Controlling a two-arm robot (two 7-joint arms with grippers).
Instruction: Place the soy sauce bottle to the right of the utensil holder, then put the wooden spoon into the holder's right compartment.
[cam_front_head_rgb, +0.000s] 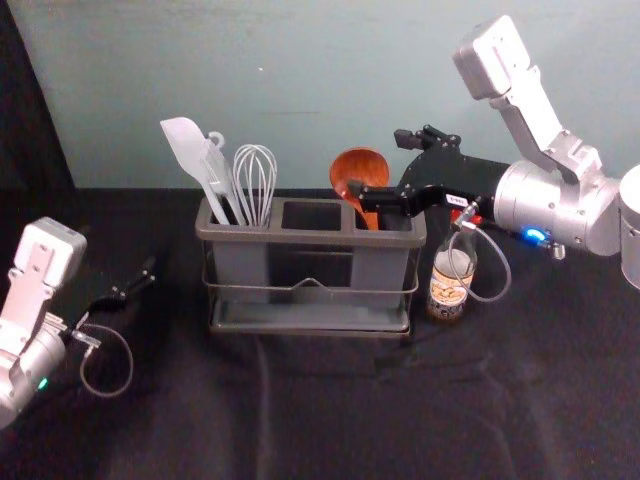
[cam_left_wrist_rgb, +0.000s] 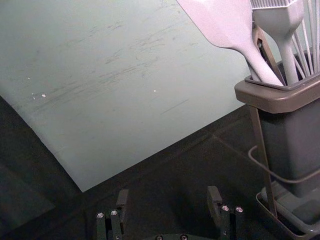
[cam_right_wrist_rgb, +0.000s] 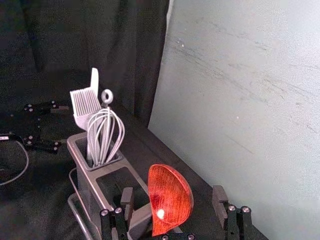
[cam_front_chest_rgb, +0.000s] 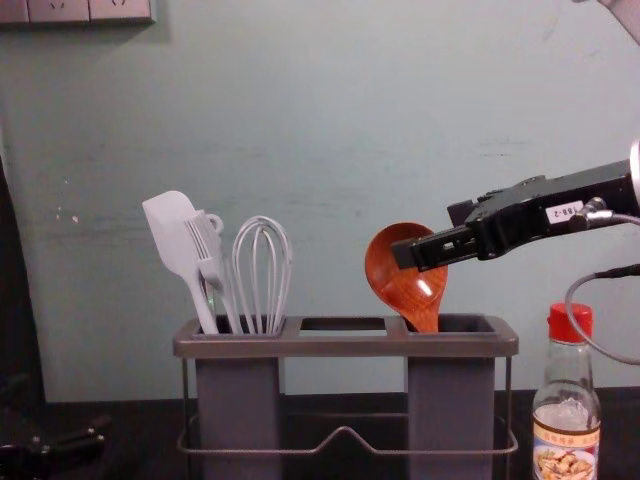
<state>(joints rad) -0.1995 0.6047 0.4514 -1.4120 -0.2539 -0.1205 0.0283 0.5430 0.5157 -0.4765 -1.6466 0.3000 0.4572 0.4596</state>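
Finding the clear glass soy sauce bottle with a red cap upright just beside the grey, brown-rimmed rectangular utensil holder, on its right; counting that placement as done. Seeing the reddish-brown, round-bowled wooden spoon in the grey plastic right compartment, bowl above the rim; judging both parts as good as finished. Finding the black two-fingered right gripper open around the bowl, not pinching; probably leaving only a careful backing away. Noting the black two-fingered left gripper idling open, left of the holder. Looking closer at the spoon: leaning slightly toward the holder's middle, showing streaky grain, catching a glossy highlight.
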